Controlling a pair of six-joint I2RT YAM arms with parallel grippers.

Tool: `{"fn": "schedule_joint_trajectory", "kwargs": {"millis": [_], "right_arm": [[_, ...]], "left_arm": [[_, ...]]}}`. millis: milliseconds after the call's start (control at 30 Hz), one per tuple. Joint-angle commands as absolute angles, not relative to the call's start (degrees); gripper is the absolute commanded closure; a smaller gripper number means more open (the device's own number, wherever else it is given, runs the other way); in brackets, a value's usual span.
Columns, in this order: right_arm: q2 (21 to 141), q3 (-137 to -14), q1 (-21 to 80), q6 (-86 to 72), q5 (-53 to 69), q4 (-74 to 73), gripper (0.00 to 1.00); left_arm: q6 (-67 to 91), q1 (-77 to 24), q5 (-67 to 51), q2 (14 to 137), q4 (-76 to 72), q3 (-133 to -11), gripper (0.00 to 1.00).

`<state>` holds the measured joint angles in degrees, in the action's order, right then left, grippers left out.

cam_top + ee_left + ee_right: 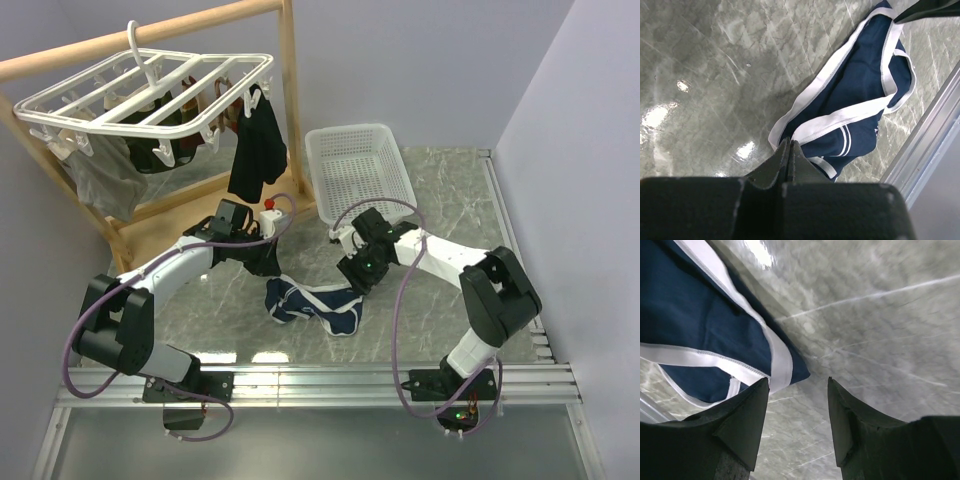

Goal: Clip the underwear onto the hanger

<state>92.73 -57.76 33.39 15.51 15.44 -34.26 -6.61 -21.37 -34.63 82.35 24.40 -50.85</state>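
Our left fingers (781, 162) are pressed tight together with no gap. They seem to pinch the near corner of the underwear (855, 85). From the tips, the cloth spreads out flat toward 1 o'clock on the surface (715, 75).

Our right fingers (747, 415) are wide apart and hold nothing. One corner of the underwear pokes in just above the gap. The rest lies off toward 10 o'clock and slips behind one finger.

The bit of cloth under our left tips is hidden. Its far end is cut off at the top of the left wrist view, where a dark shape we can't make out covers it. The right wrist view shows only part of the cloth.

The underwear is soft and dark blue, with white bands and little stitches. The surface is grey like stone, and shiny.

From above, the hanger (150, 95) is at 11 o'clock from the underwear, well apart. It is a white plastic grid with small clips, hung by its hook on a wooden rail (200, 24).
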Motion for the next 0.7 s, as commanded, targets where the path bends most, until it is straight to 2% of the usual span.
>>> {"fn": "schedule_joint_trajectory", "kwargs": {"millis": [0,100,300,667], "right_arm": [[93.78,-60.38,33.84,15.56,14.23,-36.30,0.42],[94.57,-60.99,34.19,15.21,15.03,-37.26,0.43],[95.89,-62.14,34.63,14.15,15.73,-38.49,0.53],[94.13,-60.65,37.00,11.95,14.86,-38.67,0.46]], "left_arm": [[-7.65,-20.83,-36.21,82.62,22.94,-51.94,1.00],[-7.73,-20.74,-36.21,82.44,22.76,-51.68,1.00],[-7.47,-20.66,-35.33,81.83,22.24,-51.06,1.00],[-7.30,-20.48,-35.60,81.30,21.97,-50.36,1.00]]}}
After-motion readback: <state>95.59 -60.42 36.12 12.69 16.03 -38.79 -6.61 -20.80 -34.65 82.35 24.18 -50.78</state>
